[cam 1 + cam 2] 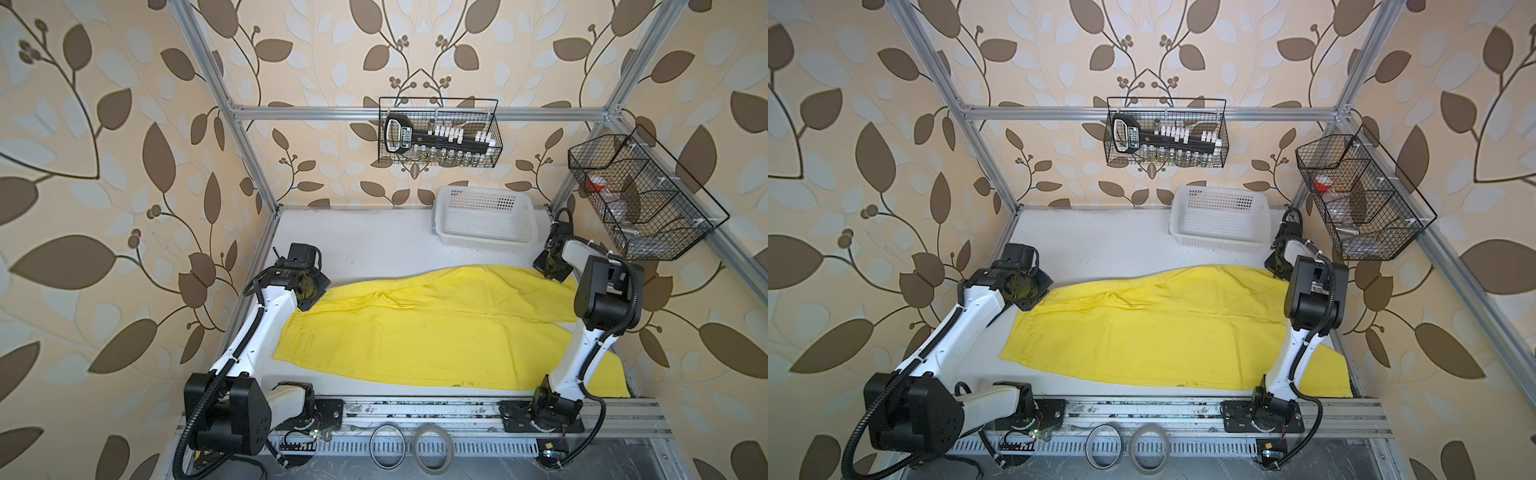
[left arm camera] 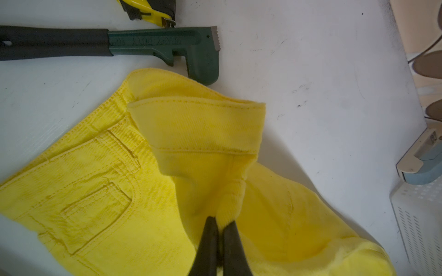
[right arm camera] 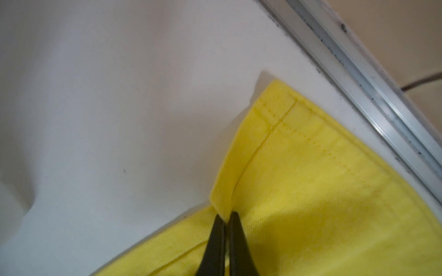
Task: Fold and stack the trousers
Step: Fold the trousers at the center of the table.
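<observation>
Trousers (image 1: 436,328): one bright yellow pair, spread lengthwise over the white desk (image 1: 365,245). The waist lies at the left arm's side and the legs run toward the right arm's side. The far edge is rumpled, and the near leg reaches the front right corner.
Waist detail: in the left wrist view a back pocket lies flat, and the waistband corner beside it is turned up and over.
Left hand (image 2: 220,221): clenched on a raised ridge of trouser cloth just below the waistband. Its dark fingers (image 2: 208,239) are pressed together on the cloth.
Right hand (image 3: 226,216): clenched on the edge of a trouser leg close to its stitched hem, near the metal rail (image 3: 358,78) at the desk's edge.
Basket (image 1: 484,224): white perforated plastic, at the back of the desk, apart from the trousers.
Wrench (image 2: 167,45): green head and black handle, flat on the desk just beside the waistband, seen in the left wrist view only.
Wire baskets (image 1: 440,133): black, hung on the frame at the back and the right, holding small items.
Tape rolls (image 1: 388,446): two rings on the front rail, between the arm bases.
</observation>
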Controlling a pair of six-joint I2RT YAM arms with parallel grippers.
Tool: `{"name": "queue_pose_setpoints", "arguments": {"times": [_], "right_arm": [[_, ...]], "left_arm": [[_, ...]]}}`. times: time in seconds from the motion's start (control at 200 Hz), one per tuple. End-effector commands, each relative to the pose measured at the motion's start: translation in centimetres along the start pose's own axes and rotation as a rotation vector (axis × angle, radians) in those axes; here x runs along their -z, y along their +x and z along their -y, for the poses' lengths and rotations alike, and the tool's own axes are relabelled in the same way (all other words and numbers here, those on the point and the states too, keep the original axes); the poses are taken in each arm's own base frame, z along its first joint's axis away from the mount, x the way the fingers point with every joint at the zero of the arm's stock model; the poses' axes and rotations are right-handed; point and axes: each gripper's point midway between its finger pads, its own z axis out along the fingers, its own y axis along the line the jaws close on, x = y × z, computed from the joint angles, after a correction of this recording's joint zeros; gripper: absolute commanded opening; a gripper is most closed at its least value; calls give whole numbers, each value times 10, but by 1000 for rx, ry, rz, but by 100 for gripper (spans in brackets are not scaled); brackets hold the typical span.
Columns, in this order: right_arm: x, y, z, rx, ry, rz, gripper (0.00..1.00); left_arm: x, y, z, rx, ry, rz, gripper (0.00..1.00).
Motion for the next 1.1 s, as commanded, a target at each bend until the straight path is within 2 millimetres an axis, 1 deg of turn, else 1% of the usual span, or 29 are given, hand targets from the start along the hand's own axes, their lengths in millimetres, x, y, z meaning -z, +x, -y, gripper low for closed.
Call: {"name": "queue_pose_setpoints", "arguments": {"times": [0.0, 0.065, 0.125, 0.18, 0.265, 0.33, 0.395, 0.525, 0.55, 0.555, 0.575, 0.65, 0.765, 0.83, 0.88, 0.95, 1.095], "right_arm": [[-1, 9, -4, 19, -7, -44, 0], [7, 3, -4, 5, -29, -14, 0], [20, -6, -7, -4, -55, 17, 0], [34, -14, -11, -16, -87, 47, 0], [58, -22, -16, -39, -142, 88, 0], [76, -26, -14, -60, -172, 123, 0], [88, -24, -11, -85, -215, 128, 0], [105, -16, 0, -121, -262, 139, 0], [113, -19, 0, -125, -280, 157, 0], [110, -15, 1, -125, -276, 148, 0], [111, -10, 3, -128, -283, 143, 0], [122, -4, 7, -148, -315, 153, 0], [134, 11, 14, -172, -348, 154, 0], [140, 22, 22, -188, -349, 155, 0], [142, 29, 35, -220, -335, 162, 0], [148, 33, 59, -267, -301, 196, 0], [169, 39, 110, -390, -197, 283, 0]], "left_arm": [[6, -3, 5, -25, 14, 10, 0], [10, -5, 4, -31, 12, 19, 0], [12, -6, 5, -38, 16, 26, 0], [14, -7, 6, -39, 20, 31, 0], [16, -9, 9, -39, 27, 34, 0], [20, -11, 11, -41, 34, 42, 0], [25, -14, 12, -47, 34, 57, 0], [34, -19, 11, -59, 29, 83, 0], [35, -20, 11, -63, 28, 89, 0], [36, -21, 12, -63, 30, 91, 0], [37, -22, 11, -63, 26, 97, 0], [44, -28, 8, -66, 9, 130, 0], [56, -38, 0, -63, -31, 186, 0], [61, -41, -5, -58, -48, 212, 0], [64, -43, -8, -49, -54, 227, 0], [69, -43, -12, -43, -59, 244, 0], [75, -43, -16, -25, -52, 260, 0]]}}
